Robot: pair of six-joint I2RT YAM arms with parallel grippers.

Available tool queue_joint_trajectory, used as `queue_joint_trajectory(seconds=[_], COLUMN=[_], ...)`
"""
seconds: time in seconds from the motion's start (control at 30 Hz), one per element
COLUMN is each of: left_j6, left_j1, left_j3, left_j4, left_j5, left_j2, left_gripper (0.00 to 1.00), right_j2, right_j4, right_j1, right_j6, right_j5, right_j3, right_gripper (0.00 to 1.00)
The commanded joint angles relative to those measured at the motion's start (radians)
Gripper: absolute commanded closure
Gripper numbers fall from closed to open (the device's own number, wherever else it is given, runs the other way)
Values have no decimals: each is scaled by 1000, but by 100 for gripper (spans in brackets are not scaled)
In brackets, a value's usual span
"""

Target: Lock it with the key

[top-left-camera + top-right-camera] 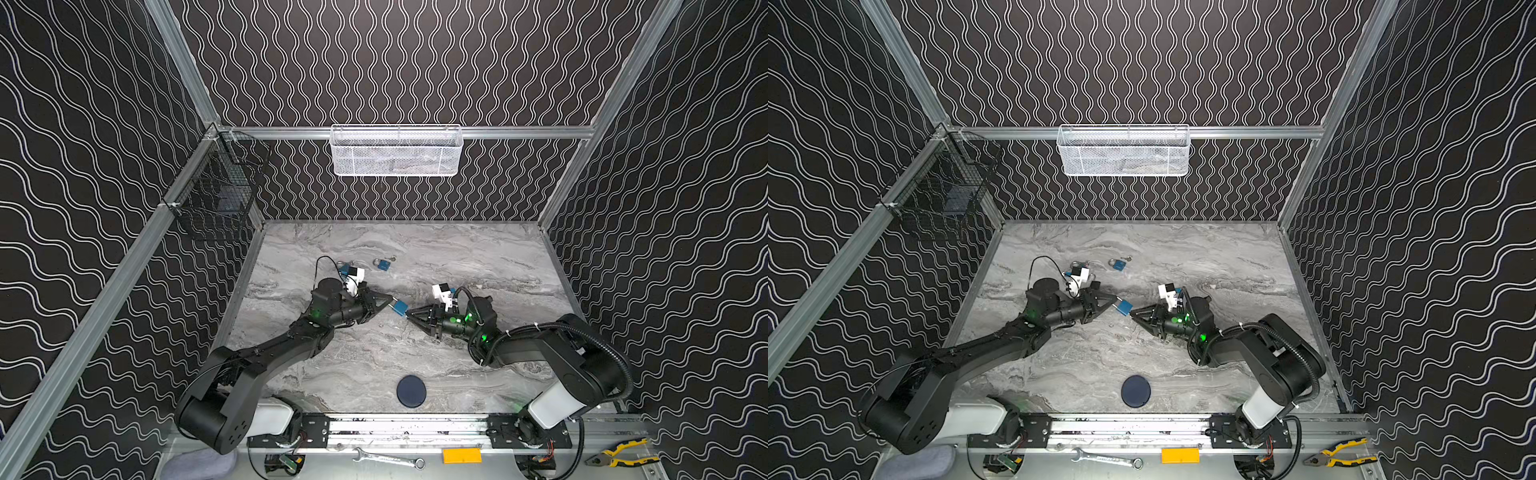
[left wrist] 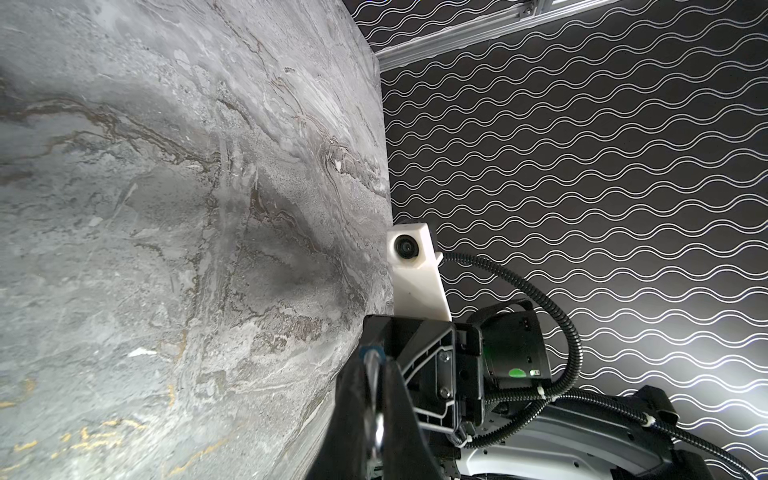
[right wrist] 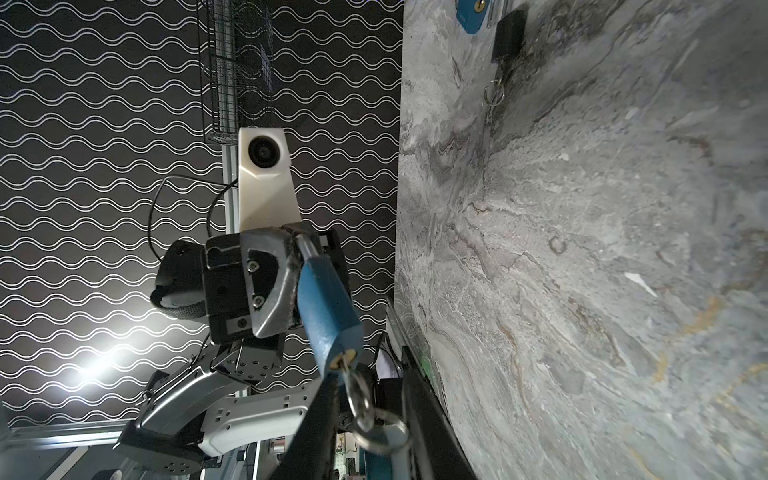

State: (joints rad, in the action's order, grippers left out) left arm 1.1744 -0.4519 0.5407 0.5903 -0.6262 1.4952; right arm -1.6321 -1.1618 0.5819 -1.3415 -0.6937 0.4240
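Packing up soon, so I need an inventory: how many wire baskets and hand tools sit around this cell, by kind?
Wire baskets: 2 (white basket, black basket)
Wrench: 1
Pliers: 1
Total: 4

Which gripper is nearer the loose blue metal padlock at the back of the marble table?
Left. The left gripper is just in front of the loose blue padlock; the right gripper sits farther forward and right.
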Motion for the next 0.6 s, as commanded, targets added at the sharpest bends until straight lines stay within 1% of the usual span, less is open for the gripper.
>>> queue_joint_trajectory(seconds=[0.0, 0.23, 0.53, 0.57], left_j6=[4, 7, 5, 7], left_j1=[3, 2, 4, 3], left_j3=[-1, -2, 1, -1], left_j4=[71, 80, 78, 78], left_j5=[5, -5, -10, -8], left_j2=[5, 13, 16, 17], left_gripper=[100, 100, 100, 100], right_j2=[-6, -23, -12, -9], right_j4=[-61, -86, -80, -73], right_j1=[4, 6, 6, 6], right_j6=[-11, -25, -12, -7], right_j5=[-1, -4, 3, 4], right_j3=[9, 17, 15, 15], right_gripper=[73, 79, 93, 96])
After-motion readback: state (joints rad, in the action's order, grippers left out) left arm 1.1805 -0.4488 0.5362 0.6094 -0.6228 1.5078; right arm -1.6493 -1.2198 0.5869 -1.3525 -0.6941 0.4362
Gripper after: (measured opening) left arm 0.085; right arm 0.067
